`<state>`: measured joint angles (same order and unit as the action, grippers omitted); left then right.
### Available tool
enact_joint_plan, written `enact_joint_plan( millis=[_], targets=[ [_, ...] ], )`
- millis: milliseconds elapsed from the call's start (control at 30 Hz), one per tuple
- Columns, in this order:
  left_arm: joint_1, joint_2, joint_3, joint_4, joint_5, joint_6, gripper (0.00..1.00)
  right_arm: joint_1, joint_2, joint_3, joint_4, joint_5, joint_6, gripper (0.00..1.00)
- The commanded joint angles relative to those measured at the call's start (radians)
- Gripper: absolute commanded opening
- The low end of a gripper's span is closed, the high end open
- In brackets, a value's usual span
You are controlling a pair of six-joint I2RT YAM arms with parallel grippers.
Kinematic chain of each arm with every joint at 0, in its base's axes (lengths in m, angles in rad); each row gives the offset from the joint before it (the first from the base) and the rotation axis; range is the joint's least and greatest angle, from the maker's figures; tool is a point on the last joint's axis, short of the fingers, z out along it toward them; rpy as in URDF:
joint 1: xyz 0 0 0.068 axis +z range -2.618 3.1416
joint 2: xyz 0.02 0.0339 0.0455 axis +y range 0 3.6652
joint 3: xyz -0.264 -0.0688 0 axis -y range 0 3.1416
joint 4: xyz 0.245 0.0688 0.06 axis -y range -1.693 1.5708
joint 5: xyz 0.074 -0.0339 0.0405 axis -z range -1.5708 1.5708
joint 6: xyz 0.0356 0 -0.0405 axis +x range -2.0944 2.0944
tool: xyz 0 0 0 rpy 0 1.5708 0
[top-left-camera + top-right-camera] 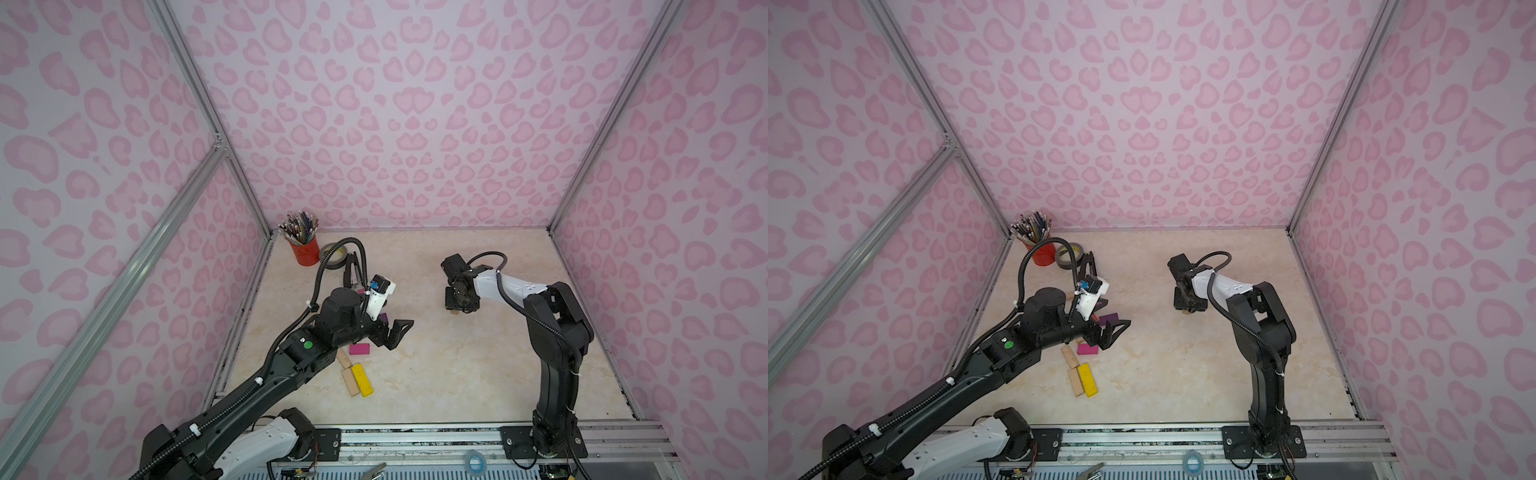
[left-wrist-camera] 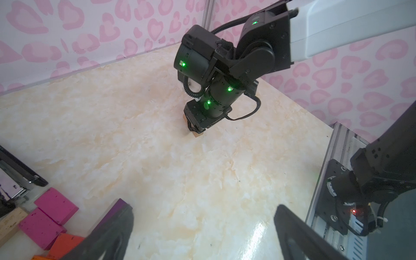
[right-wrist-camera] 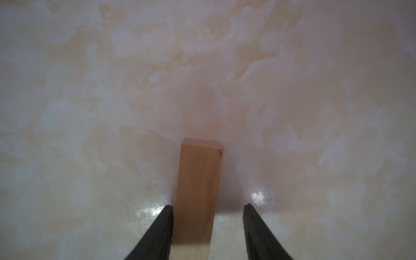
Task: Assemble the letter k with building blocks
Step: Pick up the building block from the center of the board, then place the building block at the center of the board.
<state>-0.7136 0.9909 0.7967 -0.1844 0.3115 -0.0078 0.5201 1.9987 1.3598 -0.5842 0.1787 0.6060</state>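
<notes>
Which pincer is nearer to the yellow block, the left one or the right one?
Left. The left pincer is just beyond the yellow block, beside the magenta block. The right pincer is far across the table, astride a plain wood block.

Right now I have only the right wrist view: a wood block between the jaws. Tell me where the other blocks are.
Observer: They lie on the left side of the table, by the left arm: a magenta block, a yellow block and wood blocks. Others are partly hidden under that arm.
Operator: Report the left jaws.
Observer: The left jaws are wide open and empty, held above the table near the magenta block.
Operator: Name whatever else is on the table.
Observer: A red cup of pencils, a tape roll and a black stapler are in the far left corner.
</notes>
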Motion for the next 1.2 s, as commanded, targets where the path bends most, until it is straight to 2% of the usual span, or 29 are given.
enact_joint_plan(
  millis=[0, 200, 267, 333, 500, 700, 967, 1167],
  targets=[
    [-0.001, -0.005, -0.008, 0.039, -0.008, 0.032, 0.99, -0.003, 0.022, 0.008, -0.005, -0.018, -0.004, 0.42],
    [-0.004, 0.000, -0.011, 0.036, -0.009, 0.046, 0.99, -0.013, 0.024, 0.007, -0.002, -0.016, -0.011, 0.24],
    [-0.007, 0.002, -0.009, 0.033, -0.006, 0.054, 0.99, -0.021, 0.006, -0.003, -0.002, -0.010, -0.041, 0.21],
    [-0.008, 0.003, -0.006, 0.029, -0.009, 0.057, 0.99, -0.041, -0.018, -0.016, 0.011, -0.021, -0.111, 0.19],
    [-0.014, -0.016, -0.020, 0.054, -0.002, 0.072, 0.99, -0.120, -0.075, -0.038, 0.013, -0.029, -0.385, 0.14],
    [-0.018, -0.044, -0.039, 0.083, -0.027, 0.071, 0.99, -0.253, -0.046, 0.022, -0.033, -0.077, -0.548, 0.14],
    [-0.019, -0.059, -0.031, 0.073, -0.047, 0.067, 0.99, -0.377, 0.094, 0.194, -0.086, -0.113, -0.590, 0.13],
    [-0.020, -0.061, -0.031, 0.074, -0.062, 0.063, 0.99, -0.432, 0.202, 0.322, -0.141, -0.129, -0.552, 0.10]
  ],
)
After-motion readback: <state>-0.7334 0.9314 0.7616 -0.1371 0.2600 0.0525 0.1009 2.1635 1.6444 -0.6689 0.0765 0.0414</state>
